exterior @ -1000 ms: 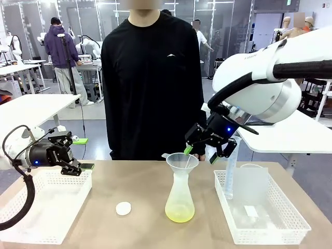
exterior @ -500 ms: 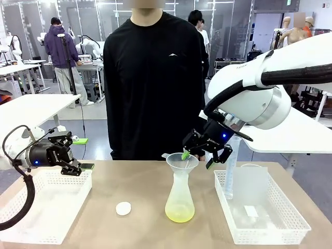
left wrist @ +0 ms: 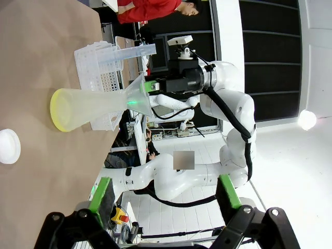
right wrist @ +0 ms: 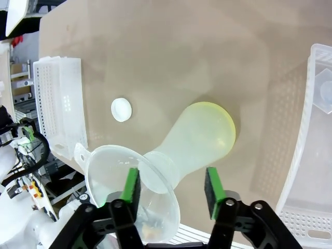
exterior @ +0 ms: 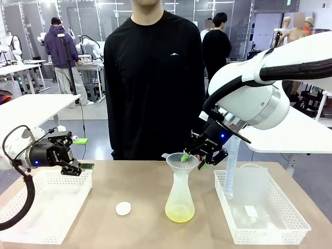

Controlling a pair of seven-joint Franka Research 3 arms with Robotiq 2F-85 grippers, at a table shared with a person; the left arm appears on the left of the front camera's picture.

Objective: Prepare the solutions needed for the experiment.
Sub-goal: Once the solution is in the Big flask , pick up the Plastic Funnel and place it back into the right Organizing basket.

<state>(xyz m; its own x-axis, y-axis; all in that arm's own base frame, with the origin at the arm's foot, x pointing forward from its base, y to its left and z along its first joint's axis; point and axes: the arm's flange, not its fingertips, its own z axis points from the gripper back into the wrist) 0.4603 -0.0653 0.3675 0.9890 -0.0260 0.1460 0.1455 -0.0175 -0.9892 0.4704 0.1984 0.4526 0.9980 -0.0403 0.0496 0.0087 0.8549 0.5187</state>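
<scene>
The solutions [exterior: 179, 212] pooled in the upright flask's [exterior: 180, 188] base, below the right gripper [exterior: 193, 160], whose fingers stood apart around the funnel's [exterior: 179, 161] rim.

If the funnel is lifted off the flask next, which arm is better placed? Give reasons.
Right. The right fingers straddle the funnel rim on the flask; the left fingers hang open by the left basket, away from it.
</scene>
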